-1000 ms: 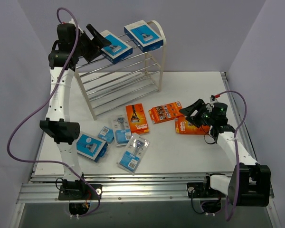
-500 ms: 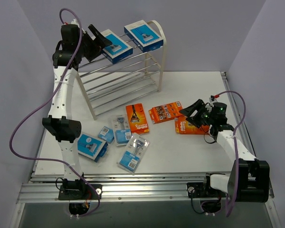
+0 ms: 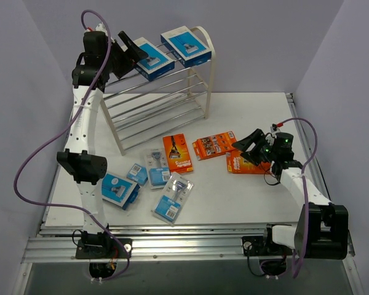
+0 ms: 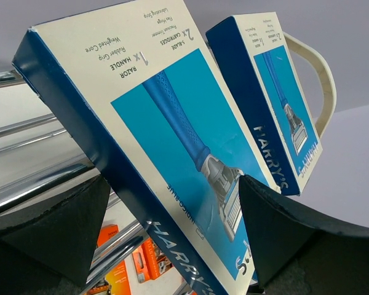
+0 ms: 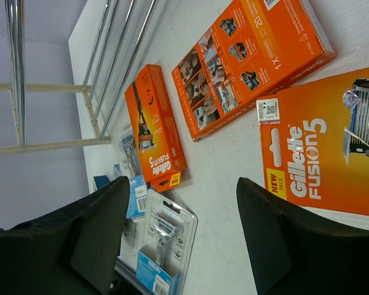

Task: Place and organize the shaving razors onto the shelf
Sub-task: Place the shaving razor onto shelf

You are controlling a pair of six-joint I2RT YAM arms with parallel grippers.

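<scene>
I am seeing a white table [image 3: 246,203] lying under everything, an aluminium rail [image 3: 190,246] running along its near edge, and pale lavender walls [image 3: 264,37] closing in around it.

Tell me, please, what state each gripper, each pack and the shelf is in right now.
shelf, upright
left blue box, resting on shelf's top tier
right blue box, resting on top tier
third blue box, flat on table
blister packs, flat on table
orange packs, flat on table
left gripper, open, fingers either side of left blue box
right gripper, open, empty, over table
</scene>
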